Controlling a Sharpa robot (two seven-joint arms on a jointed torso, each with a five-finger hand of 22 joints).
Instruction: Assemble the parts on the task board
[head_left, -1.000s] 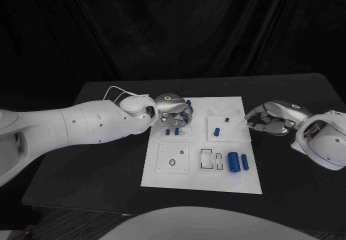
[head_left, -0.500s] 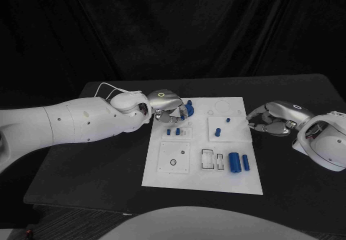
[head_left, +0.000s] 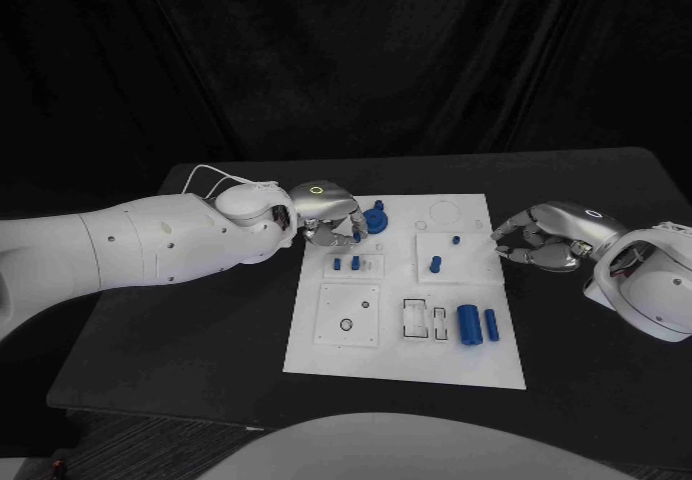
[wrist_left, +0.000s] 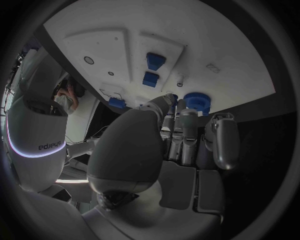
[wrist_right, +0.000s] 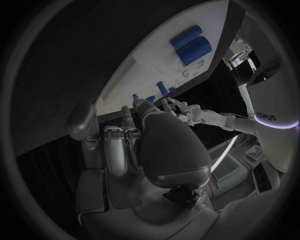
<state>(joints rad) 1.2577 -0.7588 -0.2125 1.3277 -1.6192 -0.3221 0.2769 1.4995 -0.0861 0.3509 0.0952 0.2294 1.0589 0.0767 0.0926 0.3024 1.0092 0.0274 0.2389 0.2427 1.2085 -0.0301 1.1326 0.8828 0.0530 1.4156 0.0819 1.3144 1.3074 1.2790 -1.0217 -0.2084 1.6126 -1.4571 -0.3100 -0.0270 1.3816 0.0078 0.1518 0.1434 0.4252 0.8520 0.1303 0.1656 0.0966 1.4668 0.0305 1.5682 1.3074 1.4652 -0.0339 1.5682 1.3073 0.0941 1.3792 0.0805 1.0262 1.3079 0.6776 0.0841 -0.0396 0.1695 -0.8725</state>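
The white task board (head_left: 404, 355) lies mid-table. A blue gear (head_left: 376, 220) (wrist_left: 199, 101) sits at its far left corner with a blue peg (head_left: 379, 205) just behind it. My left hand (head_left: 329, 214) (wrist_left: 181, 135) hovers just left of the gear, fingertips close to it, and I see a small blue peg between them. Two small blue pieces (head_left: 345, 264) stand just below that hand. At the board's right edge my right hand (head_left: 541, 242) (wrist_right: 134, 145) hangs with fingers curled in on nothing. Two blue cylinders (head_left: 467, 323) (head_left: 490, 324) lie at the near right.
Small blue pegs (head_left: 454, 240) (head_left: 434, 264) stand on the square plate right of centre. A plate with holes (head_left: 346, 315) and slotted recesses (head_left: 424, 318) occupy the near half. Bare black table (head_left: 216, 330) surrounds the board.
My left hand has drawn back to the left off the board's far left corner, uncovering the blue gear. The right hand has stayed put.
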